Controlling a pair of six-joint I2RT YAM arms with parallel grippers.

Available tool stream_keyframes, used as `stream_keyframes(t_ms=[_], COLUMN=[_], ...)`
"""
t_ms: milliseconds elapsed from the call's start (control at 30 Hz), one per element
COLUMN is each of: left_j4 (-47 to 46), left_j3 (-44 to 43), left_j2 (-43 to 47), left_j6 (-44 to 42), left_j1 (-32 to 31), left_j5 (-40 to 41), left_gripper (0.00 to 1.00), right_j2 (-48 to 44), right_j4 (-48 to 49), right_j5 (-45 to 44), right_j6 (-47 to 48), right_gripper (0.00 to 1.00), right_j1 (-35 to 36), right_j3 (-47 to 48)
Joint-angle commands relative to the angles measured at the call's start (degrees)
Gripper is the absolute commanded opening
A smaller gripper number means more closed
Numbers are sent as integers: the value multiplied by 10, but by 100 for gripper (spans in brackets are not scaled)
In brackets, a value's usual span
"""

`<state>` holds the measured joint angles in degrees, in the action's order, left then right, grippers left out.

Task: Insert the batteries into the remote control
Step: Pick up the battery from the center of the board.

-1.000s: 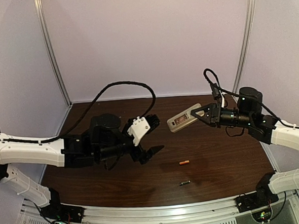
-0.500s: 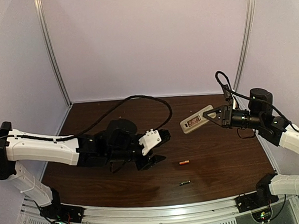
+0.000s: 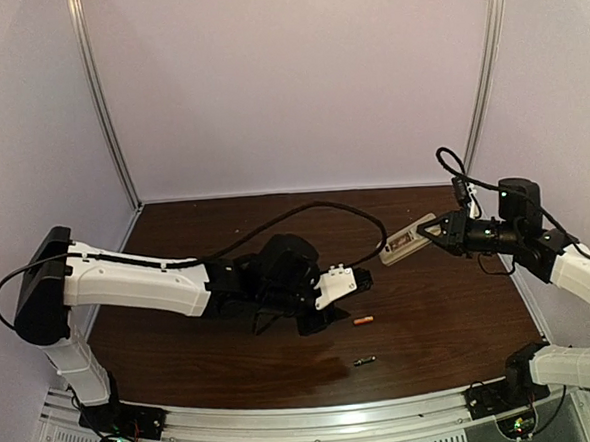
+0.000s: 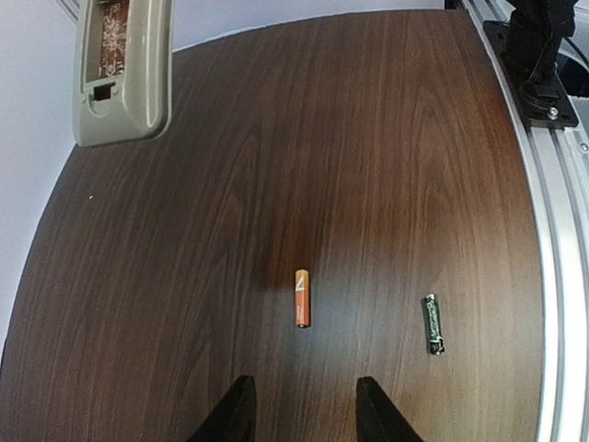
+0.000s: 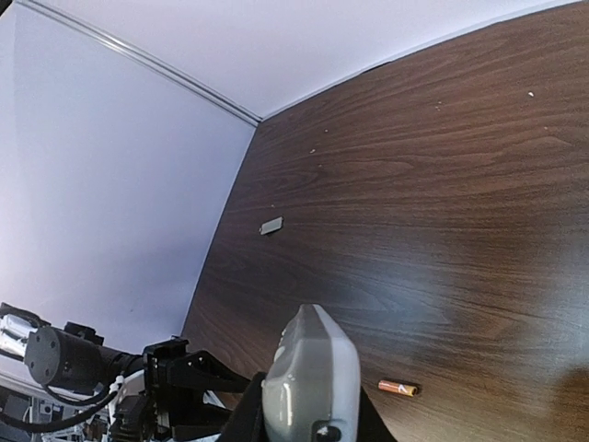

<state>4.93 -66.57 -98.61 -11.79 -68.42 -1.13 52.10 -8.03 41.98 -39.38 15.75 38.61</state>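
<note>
Left gripper [image 4: 308, 416] hangs low over the table [image 3: 183, 358], its arm stretched far across, jaws parted and empty. Orange battery [image 4: 301, 298] lies just ahead of them (dark battery [image 4: 433, 323] near it, apart). Right gripper [image 3: 439, 230], arm raised, clamps the remote control [image 3: 408, 240] clear of the table, open compartment showing.

Soft even light, pale sheen on table [image 3: 315, 377], edges bowed

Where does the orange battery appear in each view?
Top external: orange battery slightly right of and below centre.
Left wrist: orange battery below centre.
Right wrist: orange battery near bottom edge, right of the remote control.
Shared landmark: remote control, in all three views.
</note>
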Motion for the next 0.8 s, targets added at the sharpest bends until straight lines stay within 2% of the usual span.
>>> stream_keyframes(t_ms=[0, 300, 767], left_j4=[38, 86, 153], left_j3=[-62, -150, -248], left_j2=[-61, -162, -265], left_j6=[-37, -33, -15], left_j1=[-2, -2, 10], left_j5=[-16, -5, -11], left_gripper=[39, 38, 37], right_j2=[11, 23, 27], right_j4=[-48, -90, -110], right_j5=[-18, -20, 8], right_j6=[-1, 24, 44], right_gripper=[0, 0, 0], right_j1=[-32, -77, -109], right_j3=[3, 4, -1])
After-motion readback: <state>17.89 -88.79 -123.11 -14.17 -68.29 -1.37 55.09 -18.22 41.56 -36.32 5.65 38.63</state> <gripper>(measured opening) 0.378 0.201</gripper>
